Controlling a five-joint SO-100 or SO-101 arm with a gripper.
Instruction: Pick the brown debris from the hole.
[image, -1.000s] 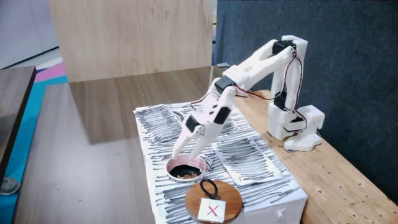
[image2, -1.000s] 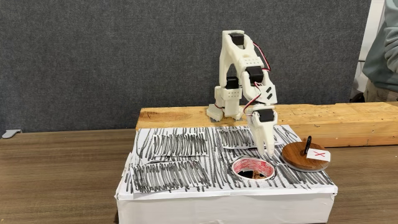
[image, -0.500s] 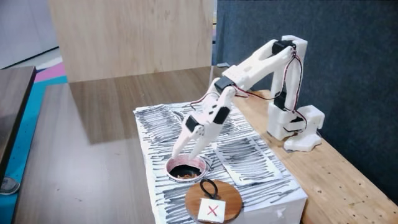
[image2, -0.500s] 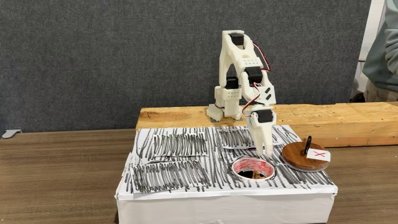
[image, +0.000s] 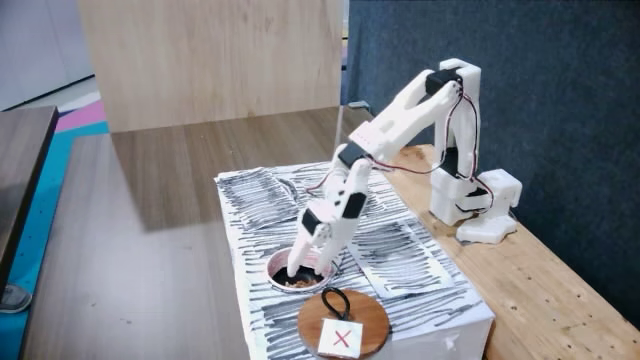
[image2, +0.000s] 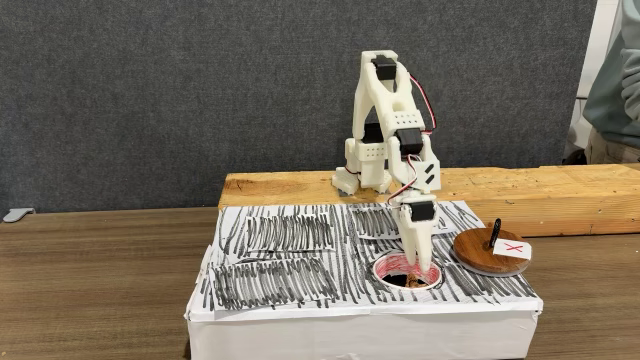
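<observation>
Your end effector (image: 296, 270) dips into the hole (image2: 405, 271); the fingers are part open. The debris (image: 294, 284) lies just below its tip. Risk: fingers catching the rim, or pushing the debris aside.

— Where is the arm's gripper (image2: 419, 273)?
— Just right of centre frame, its fingers (image2: 417, 262) dipped into the hole (image2: 384, 268) in the scribbled box (image2: 300, 255).
— And right of it?
— The wooden disc (image2: 490, 254) with a red X card, on the box's right end.
</observation>
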